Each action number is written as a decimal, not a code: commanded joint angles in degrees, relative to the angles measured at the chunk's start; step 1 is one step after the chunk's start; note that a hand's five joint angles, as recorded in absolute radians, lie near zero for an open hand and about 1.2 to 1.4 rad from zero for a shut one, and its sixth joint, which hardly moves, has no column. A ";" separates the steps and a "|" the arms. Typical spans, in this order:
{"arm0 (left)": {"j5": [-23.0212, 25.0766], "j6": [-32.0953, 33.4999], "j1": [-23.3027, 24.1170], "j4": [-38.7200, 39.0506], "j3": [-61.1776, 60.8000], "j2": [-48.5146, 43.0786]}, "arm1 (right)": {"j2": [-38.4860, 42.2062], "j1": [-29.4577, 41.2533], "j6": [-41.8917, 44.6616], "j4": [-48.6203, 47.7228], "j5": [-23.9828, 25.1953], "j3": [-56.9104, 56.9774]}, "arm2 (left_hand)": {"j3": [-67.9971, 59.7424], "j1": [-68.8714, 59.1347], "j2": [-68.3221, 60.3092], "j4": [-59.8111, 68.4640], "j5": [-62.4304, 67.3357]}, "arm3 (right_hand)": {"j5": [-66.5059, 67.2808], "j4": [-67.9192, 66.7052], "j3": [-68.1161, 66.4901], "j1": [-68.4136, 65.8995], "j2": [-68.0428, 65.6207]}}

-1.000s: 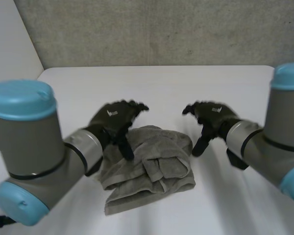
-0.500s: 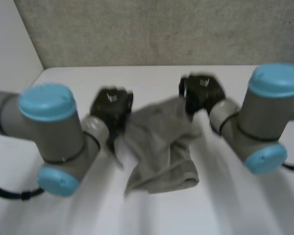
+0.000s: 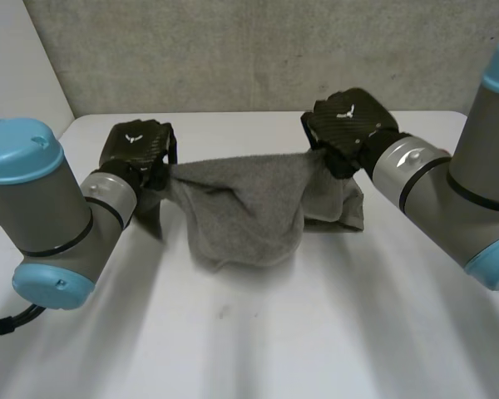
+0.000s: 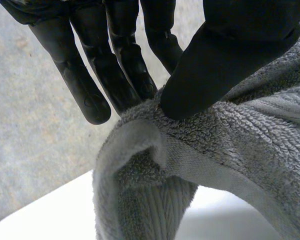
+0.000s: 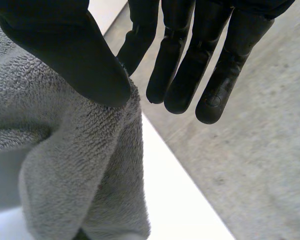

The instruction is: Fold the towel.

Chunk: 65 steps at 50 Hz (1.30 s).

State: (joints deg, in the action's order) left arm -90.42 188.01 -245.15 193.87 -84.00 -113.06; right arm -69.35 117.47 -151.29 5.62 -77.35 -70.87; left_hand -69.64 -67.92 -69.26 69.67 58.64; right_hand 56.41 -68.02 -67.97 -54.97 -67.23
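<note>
So your towel (image 3: 249, 208) is up off the surface (image 3: 258, 341), slung between the two hands and sagging in the middle, with a doubled-over flap hanging under the right side. Can't tell if the lowest bit touches the surface. Left hand (image 3: 137, 150) pinches one top end, thumb pressing the cloth against straight fingers (image 4: 125, 75). Right hand (image 3: 349, 125) does the same at the other top end. I'd read this as the spreading-out step before any real fold. To do it well, draw your hands apart evenly until the top edge goes straight, let that bunched flap drop open, then lay it down low edge first. Those pinches look shallow, so go easy.
</note>
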 commanded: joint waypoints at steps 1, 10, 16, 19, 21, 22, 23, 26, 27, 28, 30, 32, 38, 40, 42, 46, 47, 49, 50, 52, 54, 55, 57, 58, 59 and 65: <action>-0.19 0.25 -0.50 1.43 0.68 -3.57 | 6.24 0.30 -0.58 -3.07 2.03 1.43 | -10.36 -12.08 -10.74 10.33 11.36 | 13.59 -11.98 -12.03 -25.03 -12.77; -0.02 1.92 -5.16 4.33 3.14 -11.74 | 21.78 2.40 -0.32 -11.50 -0.68 8.10 | -3.89 -5.61 -4.27 3.86 4.89 | 1.83 -0.22 -0.26 -13.27 -1.01; -0.11 5.08 -5.25 3.71 2.27 -12.37 | 22.86 2.94 -1.37 -12.21 -7.97 9.52 | 47.78 46.06 47.40 -47.81 -46.78 | -56.41 58.02 57.97 44.97 57.23; -0.19 6.31 -5.07 3.54 0.95 -9.13 | 18.92 3.38 -3.12 -11.86 -10.35 7.51 | 51.50 49.78 51.13 -51.53 -50.51 | -56.41 58.02 57.97 44.97 57.23; -0.19 6.41 -5.07 3.54 -0.28 -6.56 | 16.35 3.29 -4.27 -11.68 -10.71 5.30 | 51.85 50.14 51.48 -51.89 -50.86 | -56.41 58.02 57.97 44.97 57.23; -0.11 6.41 -5.07 3.62 -1.85 -4.04 | 13.65 2.94 -4.97 -11.77 -10.45 2.60 | 51.85 50.14 51.48 -51.89 -50.86 | -56.41 58.02 57.97 44.97 57.23; -0.19 6.32 -4.72 3.62 -3.69 -1.40 | 11.02 2.85 -5.50 -11.77 -10.19 -0.38 | 51.69 49.97 51.31 -51.72 -50.69 | -56.41 58.02 57.97 44.97 57.23; -0.28 6.14 -3.76 3.54 -7.73 3.87 | 6.44 2.76 -5.77 -11.59 -10.27 -5.83 | 51.35 49.63 50.97 -51.38 -50.35 | -56.41 58.02 57.97 44.97 57.23; -0.28 6.14 -3.75 3.54 -7.76 3.90 | 6.42 2.76 -5.77 -11.59 -10.27 -5.86 | 51.35 49.63 50.97 -51.38 -50.35 | -56.41 58.02 57.97 44.97 57.23; -0.37 6.06 -2.97 3.54 -10.28 6.33 | 4.77 2.67 -5.77 -11.59 -10.27 -8.47 | 51.02 49.30 50.64 -51.05 -50.02 | -56.41 58.02 57.97 44.97 57.23; -0.28 6.14 -1.75 3.54 -13.00 8.62 | 3.71 2.41 -5.85 -11.59 -10.36 -10.93 | 50.85 49.13 50.47 -50.88 -49.85 | -56.41 58.02 57.97 44.97 57.23; -0.37 6.14 -0.15 3.62 -15.67 10.66 | 2.99 1.97 -5.85 -11.59 -10.27 -13.42 | 50.68 48.96 50.30 -50.71 -49.68 | -56.41 58.02 57.97 44.97 57.23; -0.63 6.14 5.90 4.15 -22.86 12.51 | 1.07 -1.36 -6.38 -11.51 -10.01 -20.61 | 50.68 48.96 50.30 -50.71 -49.68 | -56.41 58.02 57.97 44.97 57.23; -0.63 6.05 7.06 4.15 -23.49 12.25 | 0.36 -1.72 -6.91 -11.50 -9.66 -21.77 | 50.68 48.96 50.30 -50.71 -49.68 | -56.41 58.02 57.97 44.97 57.23; -0.54 5.97 8.63 4.41 -23.31 9.37 | 0.18 -2.77 -8.92 -11.50 -9.22 -23.52 | 50.84 49.13 50.47 -50.87 -49.85 | -56.33 57.94 57.89 44.89 57.15; -0.54 5.97 9.51 5.90 -22.18 5.67 | 0.27 -3.83 -11.73 -11.50 -8.96 -24.40 | 50.68 48.96 50.30 -50.71 -49.68 | -56.16 57.76 57.72 44.71 56.98; -0.54 6.14 9.78 6.87 -21.65 4.09 | 0.44 -4.44 -13.57 -11.50 -8.61 -24.67 | 50.68 48.96 50.30 -50.71 -49.68 | -55.82 57.43 57.39 44.38 56.64; -0.54 6.23 9.78 7.92 -21.03 2.42 | 0.62 -5.06 -15.24 -11.59 -8.00 -24.84 | 50.18 48.46 49.80 -50.21 -49.18 | -55.65 57.26 57.22 44.21 56.47; -0.54 6.49 9.87 8.89 -20.24 0.66 | 1.05 -5.58 -16.91 -11.59 -7.29 -25.19 | 48.84 47.12 48.46 -48.87 -47.84 | -55.48 57.09 57.05 44.04 56.31; -0.54 6.84 9.87 9.85 -19.45 -0.84 | 1.84 -6.02 -18.49 -11.77 -6.42 -25.46 | 47.49 45.78 47.12 -47.53 -46.50 | -55.15 56.76 56.71 43.71 55.97; -0.63 6.85 9.87 10.56 -18.49 -2.16 | 2.82 -6.20 -19.92 -11.86 -5.53 -25.46 | 46.48 44.76 46.10 -46.51 -45.48 | -55.15 56.76 56.71 43.70 55.97; -0.63 6.85 9.87 11.00 -17.52 -3.56 | 3.60 -6.20 -21.13 -11.94 -4.66 -25.37 | 43.81 42.09 43.43 -43.84 -42.81 | -54.98 56.59 56.54 43.54 55.80; -0.63 6.93 9.78 11.27 -16.47 -4.71 | 4.22 -6.20 -22.10 -12.12 -3.95 -25.29 | 40.78 39.06 40.41 -40.81 -39.79 | -54.64 56.25 56.21 43.20 55.47; -0.63 6.93 9.78 11.27 -15.50 -5.85 | 4.92 -6.20 -22.81 -12.29 -3.60 -25.11 | 36.42 34.70 36.05 -36.45 -35.43 | -54.64 56.25 56.21 43.20 55.46; -0.63 6.93 9.78 11.27 -15.49 -5.86 | 4.93 -6.20 -22.82 -12.30 -3.60 -25.11 | 36.38 34.66 36.00 -36.41 -35.38 | -54.64 56.25 56.20 43.20 55.46; -0.63 6.93 9.26 11.62 -13.91 -7.27 | 9.05 -5.68 -23.69 -12.82 -3.77 -22.31 | 0.80 -0.91 0.43 -0.84 0.19 | -54.98 56.59 56.54 43.54 55.80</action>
State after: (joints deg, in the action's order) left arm -91.07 194.94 -235.41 205.23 -99.53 -118.95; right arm -63.91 111.26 -174.14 -6.64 -81.08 -95.56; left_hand -39.66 -40.88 -39.73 39.71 29.65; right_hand 3.22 -13.30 -12.23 -11.78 -12.83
